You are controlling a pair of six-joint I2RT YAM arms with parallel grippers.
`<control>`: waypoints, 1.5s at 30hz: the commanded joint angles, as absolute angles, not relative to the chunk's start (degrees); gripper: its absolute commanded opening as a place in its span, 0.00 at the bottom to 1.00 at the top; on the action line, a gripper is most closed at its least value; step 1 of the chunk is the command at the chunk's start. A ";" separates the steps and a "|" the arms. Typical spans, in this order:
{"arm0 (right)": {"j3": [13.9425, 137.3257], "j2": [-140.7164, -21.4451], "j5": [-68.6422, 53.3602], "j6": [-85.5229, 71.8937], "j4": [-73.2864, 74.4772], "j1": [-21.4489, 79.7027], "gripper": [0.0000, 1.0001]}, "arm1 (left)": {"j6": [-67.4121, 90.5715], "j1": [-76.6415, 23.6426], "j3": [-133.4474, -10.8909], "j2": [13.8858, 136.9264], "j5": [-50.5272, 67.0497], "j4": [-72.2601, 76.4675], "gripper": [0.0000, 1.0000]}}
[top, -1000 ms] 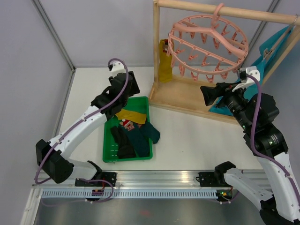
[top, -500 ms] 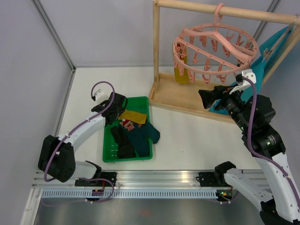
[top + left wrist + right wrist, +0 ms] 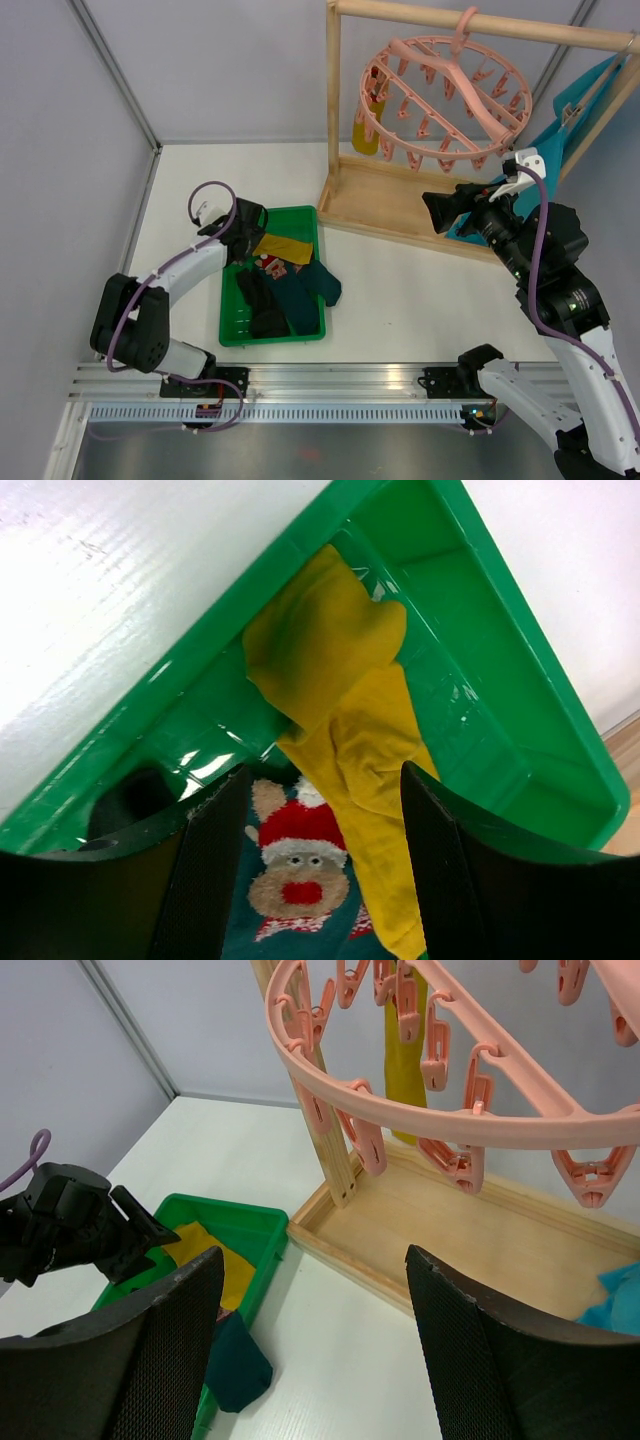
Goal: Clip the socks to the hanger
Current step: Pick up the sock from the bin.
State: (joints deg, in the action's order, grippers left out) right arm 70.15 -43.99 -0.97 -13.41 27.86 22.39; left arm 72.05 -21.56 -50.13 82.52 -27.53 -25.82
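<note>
Your left tool (image 3: 325,875) stands with its jaws wide and nothing between them, tipped down over the far end of the green tray (image 3: 520,730). The tray sits on the table (image 3: 400,270) toward its left edge and near side. The pose makes sense: the loose yellow sock (image 3: 340,680) lies crumpled right below the gap and rests partly on the reindeer sock (image 3: 300,865). It is the top piece, so it looks the easiest to pinch without dragging the others. The teal socks (image 3: 305,288) and the black sock (image 3: 262,305) fill the near end of the tray, with one teal toe spilling over the right rim onto the table.

Your right tool (image 3: 325,1360) is also spread wide and empty, held up off the table toward the far right corner, in front of and below the pink hanger (image 3: 420,1125). That spot suits steadying the ring or pressing a peg open once a sock arrives. The hanger hooks over the top bar of the wooden rack (image 3: 333,110) and hangs tilted, so its pegs dangle freely. One hung sock (image 3: 403,1065), also yellow, dangles at the hanger's far side by the rack post; the tray socks are not yet clipped.
</note>
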 commanded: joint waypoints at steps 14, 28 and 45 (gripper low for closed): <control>68.82 -43.15 -1.32 -12.92 27.42 22.59 0.80 | 77.25 -18.99 -50.27 86.31 -26.10 -19.43 0.63; 68.20 -42.80 -1.41 -12.74 27.42 22.59 0.79 | 79.01 -18.19 -50.54 88.24 -26.63 -18.46 0.59; 68.03 -42.19 -1.41 -12.48 27.42 22.59 0.80 | 79.72 -17.75 -53.52 90.88 -28.83 -17.84 0.46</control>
State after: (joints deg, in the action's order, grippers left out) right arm 68.25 -42.65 -1.30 -13.26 27.92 22.39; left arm 77.91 -18.06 -50.85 90.37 -26.87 -19.49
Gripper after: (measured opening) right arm 0.797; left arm 0.467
